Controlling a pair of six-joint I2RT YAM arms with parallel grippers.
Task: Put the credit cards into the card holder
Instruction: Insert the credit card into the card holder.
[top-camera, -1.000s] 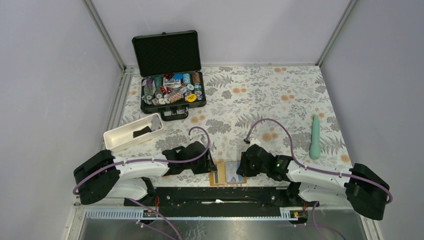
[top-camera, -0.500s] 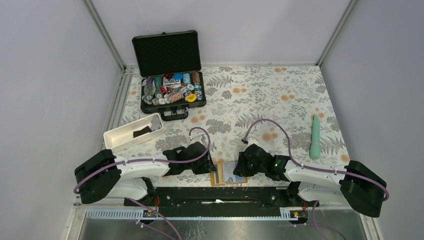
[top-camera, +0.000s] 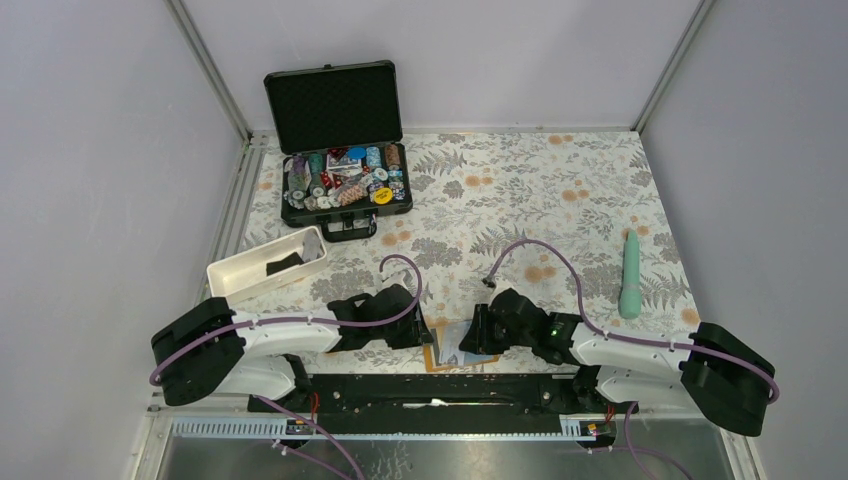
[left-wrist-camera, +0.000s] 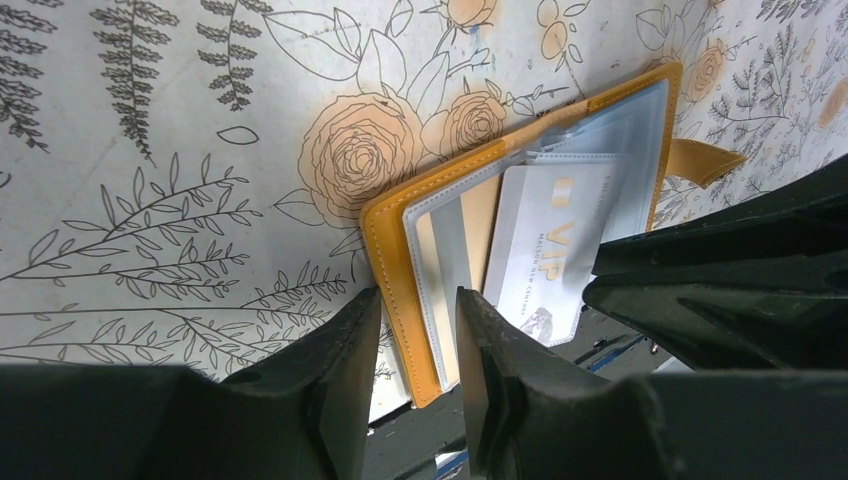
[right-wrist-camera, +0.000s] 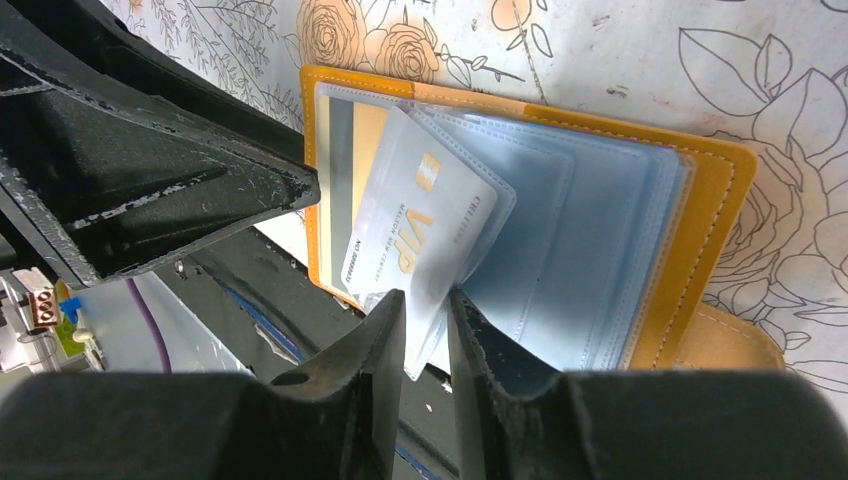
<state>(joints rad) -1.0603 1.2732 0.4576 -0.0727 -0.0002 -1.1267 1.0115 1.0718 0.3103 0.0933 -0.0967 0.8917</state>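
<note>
The orange card holder (top-camera: 452, 350) lies open at the table's near edge between both grippers, with its pale blue sleeves (right-wrist-camera: 590, 240) fanned out. A pale card marked VIP (right-wrist-camera: 420, 215) sits slanted and partly inside a sleeve, and its near end juts past the holder's edge (left-wrist-camera: 555, 250). My left gripper (left-wrist-camera: 418, 295) is slightly open, with its fingers over the orange left cover (left-wrist-camera: 385, 240) and the first sleeve. My right gripper (right-wrist-camera: 425, 297) is slightly open, with a sleeve corner loose between its fingers. A dark flat thing (top-camera: 283, 265) lies in the white tray; I cannot tell whether it is the black card.
An open black case of poker chips (top-camera: 345, 185) stands at the back left. The white tray (top-camera: 232, 275) is beside my left arm. A teal stick (top-camera: 630, 275) lies at the right. The black rail (top-camera: 440, 390) runs just below the card holder's overhanging edge.
My right gripper has slid left over the card holder and its jaws have parted a little. My left gripper's jaws have drawn closer together.
</note>
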